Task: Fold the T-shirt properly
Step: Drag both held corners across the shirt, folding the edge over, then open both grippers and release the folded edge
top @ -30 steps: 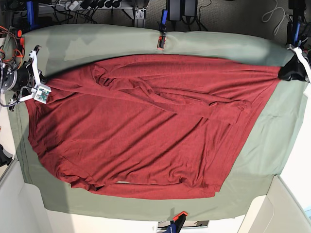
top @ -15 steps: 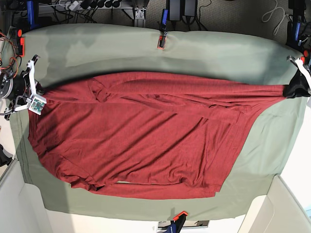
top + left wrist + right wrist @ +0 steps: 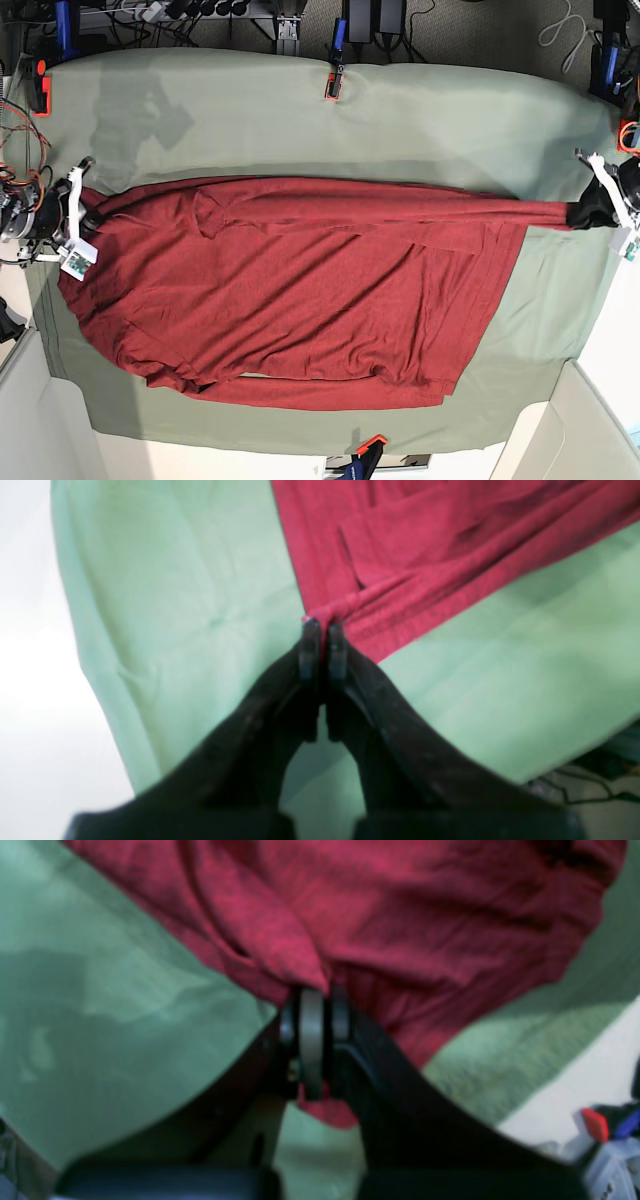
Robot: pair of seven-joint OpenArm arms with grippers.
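The dark red T-shirt lies spread across the sage-green table cloth, its upper edge lifted and stretched taut between both arms. At the right edge of the base view, my left gripper is shut on a bunched corner of the T-shirt. In the left wrist view my left gripper pinches red fabric between its black fingertips. At the left edge of the base view my right gripper is shut on the other corner. Red T-shirt fabric bulges around my right gripper in its wrist view.
Orange-and-black clamps hold the cloth at the far edge, at the near edge and at the far left corner. Cables and power strips lie beyond the far edge. White panels flank the near corners.
Both grippers have carried the shirt's upper edge toward the near side, folding it over. The bared band of green cloth at the far side has widened.
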